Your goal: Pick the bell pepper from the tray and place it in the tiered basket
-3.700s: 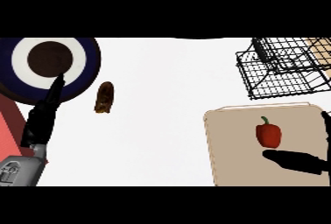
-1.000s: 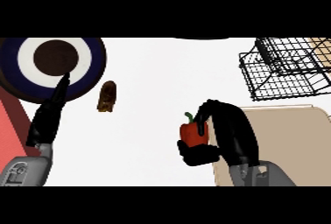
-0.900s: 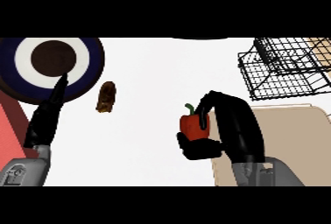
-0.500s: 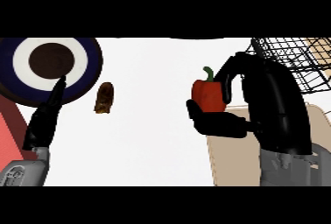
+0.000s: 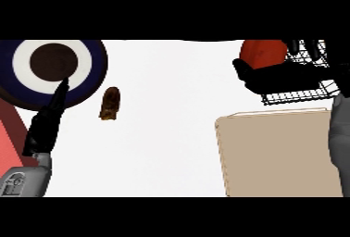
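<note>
The tray (image 5: 277,155) is lying at the near right of the counter (image 5: 171,139), and the basket (image 5: 301,76) is standing just behind it at the far right. The right hand (image 5: 273,78) is reaching up along the right edge, sitting in front of the basket's left side, with the pepper (image 5: 263,52) sitting in its grasp at the top of the view (partly hidden by the fingers), well above and behind the tray. A plate (image 5: 51,69) is lying at the far left. A small item (image 5: 110,103) is lying just right of the plate. The left hand (image 5: 48,122) is resting at the left, its fingertips overlapping the plate's near rim.
</note>
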